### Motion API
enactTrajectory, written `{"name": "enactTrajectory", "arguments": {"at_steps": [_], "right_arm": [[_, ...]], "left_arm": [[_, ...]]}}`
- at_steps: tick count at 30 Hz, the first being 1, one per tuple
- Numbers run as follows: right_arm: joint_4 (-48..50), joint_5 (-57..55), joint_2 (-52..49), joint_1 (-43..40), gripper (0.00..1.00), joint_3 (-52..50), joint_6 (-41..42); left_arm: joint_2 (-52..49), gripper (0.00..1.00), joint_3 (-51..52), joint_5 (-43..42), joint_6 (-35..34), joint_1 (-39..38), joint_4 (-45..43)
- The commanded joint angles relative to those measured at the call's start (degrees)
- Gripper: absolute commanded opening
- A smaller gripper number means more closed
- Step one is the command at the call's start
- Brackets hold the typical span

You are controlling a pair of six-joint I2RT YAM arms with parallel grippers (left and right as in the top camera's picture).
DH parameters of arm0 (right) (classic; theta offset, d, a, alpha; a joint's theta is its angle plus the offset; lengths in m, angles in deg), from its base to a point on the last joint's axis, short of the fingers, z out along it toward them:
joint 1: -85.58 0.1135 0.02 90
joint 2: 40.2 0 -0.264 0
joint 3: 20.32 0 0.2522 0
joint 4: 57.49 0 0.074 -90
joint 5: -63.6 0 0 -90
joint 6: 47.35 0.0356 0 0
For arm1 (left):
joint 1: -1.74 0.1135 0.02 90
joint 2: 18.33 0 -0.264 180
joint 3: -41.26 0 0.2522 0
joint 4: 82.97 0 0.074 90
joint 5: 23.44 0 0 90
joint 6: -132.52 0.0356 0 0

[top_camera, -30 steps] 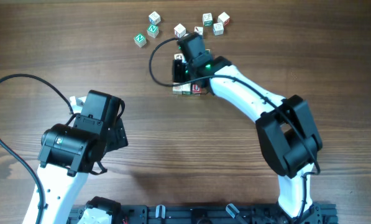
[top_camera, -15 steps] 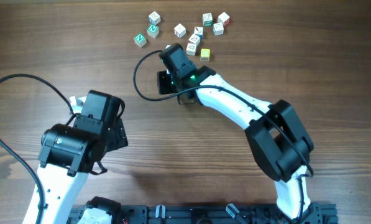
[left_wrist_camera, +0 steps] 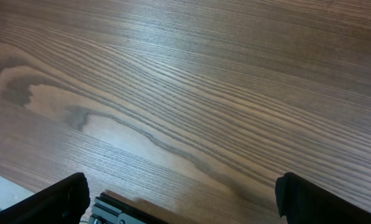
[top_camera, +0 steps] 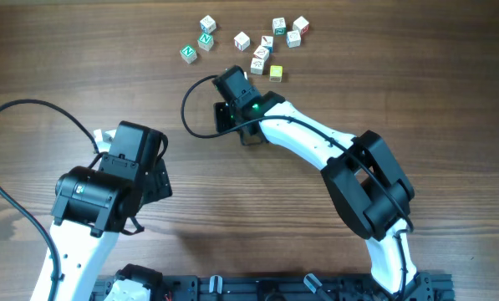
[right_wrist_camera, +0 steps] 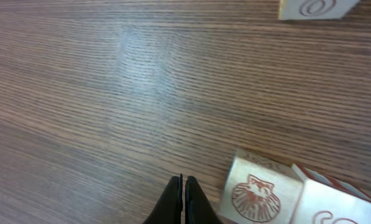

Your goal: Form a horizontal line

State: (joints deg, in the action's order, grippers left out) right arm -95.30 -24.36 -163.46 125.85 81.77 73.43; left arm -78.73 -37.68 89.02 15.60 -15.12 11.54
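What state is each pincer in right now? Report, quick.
Left pincer: open, holding nothing.
Right pincer: shut, nothing between its fingers.

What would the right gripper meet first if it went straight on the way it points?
Probably only bare table: the right gripper, jaws shut, aims at open wood; the shell cube sits beside it, off its line. Depth unclear.

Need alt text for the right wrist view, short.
The right gripper, jaws shut, points down at bare wood-grain table. At lower right sits a small white wooden cube with a red-brown shell picture, a second white cube with red markings beside it; a third white cube is cropped at the top edge.
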Motion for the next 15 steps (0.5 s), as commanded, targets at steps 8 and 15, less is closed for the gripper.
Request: {"name": "enactTrajectory", "arguments": {"at_steps": [8, 15], "right_arm": [[-1.4, -4.8, -1.2, 0.3, 0.04, 1.0, 0.5], [-2.8, -5.2, -1.2, 0.3, 0.05, 1.0, -0.5]], "left_arm": [[0.4, 1.0, 0.3, 0.1, -0.9, 0.3, -0.1], [0.4, 1.0, 0.3, 0.1, -0.9, 0.3, -0.1]]}}
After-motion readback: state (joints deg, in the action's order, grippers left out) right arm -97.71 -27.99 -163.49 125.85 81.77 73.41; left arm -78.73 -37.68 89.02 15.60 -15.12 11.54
